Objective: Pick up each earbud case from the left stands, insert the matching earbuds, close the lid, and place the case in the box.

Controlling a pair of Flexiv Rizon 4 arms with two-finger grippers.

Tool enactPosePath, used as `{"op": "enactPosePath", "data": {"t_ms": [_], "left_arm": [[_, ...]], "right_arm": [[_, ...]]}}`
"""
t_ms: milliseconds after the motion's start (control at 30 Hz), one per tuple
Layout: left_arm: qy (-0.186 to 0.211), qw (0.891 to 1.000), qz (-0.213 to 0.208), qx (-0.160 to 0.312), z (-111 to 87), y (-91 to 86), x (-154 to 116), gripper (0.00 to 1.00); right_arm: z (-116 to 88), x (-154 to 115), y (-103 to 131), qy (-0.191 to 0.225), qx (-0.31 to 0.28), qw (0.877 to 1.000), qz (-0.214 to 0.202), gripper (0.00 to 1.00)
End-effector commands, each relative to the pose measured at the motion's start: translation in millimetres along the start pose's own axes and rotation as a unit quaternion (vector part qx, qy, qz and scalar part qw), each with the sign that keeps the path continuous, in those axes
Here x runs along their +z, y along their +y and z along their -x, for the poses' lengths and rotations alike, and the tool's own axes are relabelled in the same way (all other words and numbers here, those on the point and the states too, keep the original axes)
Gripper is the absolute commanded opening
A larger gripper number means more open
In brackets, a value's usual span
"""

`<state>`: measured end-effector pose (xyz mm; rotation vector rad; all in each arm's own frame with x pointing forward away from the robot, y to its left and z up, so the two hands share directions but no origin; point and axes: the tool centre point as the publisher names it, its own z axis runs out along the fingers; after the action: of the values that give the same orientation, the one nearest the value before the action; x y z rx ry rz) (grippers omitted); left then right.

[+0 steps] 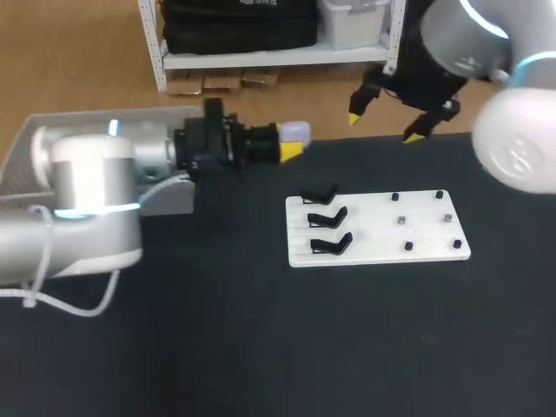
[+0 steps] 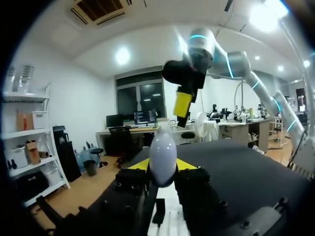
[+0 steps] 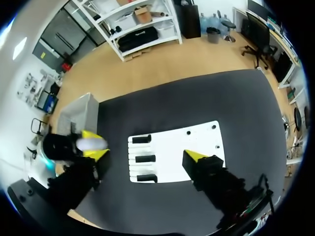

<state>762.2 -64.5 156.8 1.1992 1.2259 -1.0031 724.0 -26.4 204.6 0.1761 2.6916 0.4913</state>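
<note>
Item 1. Left tool (image 2: 163,166): its yellow tips are pressed against either side of a pale, egg-shaped earbud case (image 1: 295,131), pinching it. The case stands out ahead of the fingers and is held in the air, clear of the worktop (image 1: 217,339). The tool lies roughly level, pointing toward the right tool.

Item 2. Right tool (image 1: 385,127): its fingers are spread wide with nothing between them. It hangs above the worktop's far edge and points downward. In its own wrist view the tips frame the white board (image 3: 197,142) below.

Item 3. Board, white and flat, lies on the dark worktop right of the middle, below and ahead of the left tool.

Item 4. Stands (image 1: 327,217): three black pieces in a column along the board's left end (the end nearer the held case).

Item 5. Pegs (image 1: 401,221): several small dark studs scattered over the board's right half.

Item 6. Box (image 1: 22,161): grey, at the worktop's far left corner, behind the left arm and partly hidden by it. It is well apart from the board.
</note>
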Motion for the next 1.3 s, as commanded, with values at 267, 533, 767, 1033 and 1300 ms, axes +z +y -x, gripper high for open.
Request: {"op": "enactPosePath", "data": {"t_ms": [267, 533, 767, 1033, 1300], "left_arm": [[0.044, 0.997, 0.057, 0.022, 9.4, 42.3, -143.7, 0.0], [0.055, 0.993, 0.107, 0.01, -19.9, 76.6, -207.3, 0.0], [0.057, 0.987, 0.147, -0.034, -60.9, 86.0, -235.5, 0.0], [0.086, 0.98, 0.163, -0.08, -91.2, 87.5, -240.6, 0.0], [0.088, 0.979, 0.168, -0.079, -81.2, 90.3, -242.2, 1.0]], "right_arm": [[-9.5, -4.8, -6.0, -0.047, 0.0, 0.999, 0.006, 1.0], [-9.5, -4.8, -6.0, -0.047, 0.0, 0.999, 0.006, 1.0], [-9.5, -4.8, -6.0, -0.047, 0.0, 0.999, 0.006, 1.0], [-9.5, -4.8, -6.0, -0.047, 0.0, 0.999, 0.006, 1.0], [-8.2, -8.6, -8.0, -0.053, -0.003, 0.998, 0.022, 1.0]]}}
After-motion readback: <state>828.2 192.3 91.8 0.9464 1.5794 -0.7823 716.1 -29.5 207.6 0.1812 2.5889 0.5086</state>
